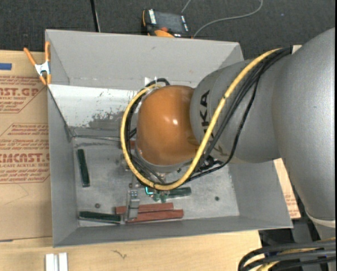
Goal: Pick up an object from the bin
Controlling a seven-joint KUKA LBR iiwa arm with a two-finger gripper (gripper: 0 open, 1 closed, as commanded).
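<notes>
One bin (pixel 61 168): grey metal, sloped walls, flat floor; holds five loose things and the arm's end.
Arm (pixel 292 112): grey, reaches in from the right and covers the bin's right back corner and much of its right wall.
Orange cover (pixel 162 131): round, on the wrist, over the middle of the floor; hides whatever lies under it.
Cables (pixel 125 129): yellow and black, looped round the cover's left and front sides.
Red bars (pixel 157 212): two, red-brown, long, side by side, flat on the floor along the front wall, about the middle of that wall.
Dark bar (pixel 99 216): dark green to black, flat along the front wall at front left; its right end meets the red bars' left ends.
Green bar (pixel 82 167): dark green, lying front to back near the left wall, well apart from the others.
Green piece (pixel 171 193): small, just behind the red bars, partly under the cables.
Gripper (pixel 134 202): a small metal part shows below the cover, over the red bars' left ends; contact cannot be told, nor how far open it is or whether it has hold of anything.
Edges: the front bars lie close to the front wall.
Open room: bare floor between green bar and cover; bare floor at front right, beyond the red bars' right ends.
</notes>
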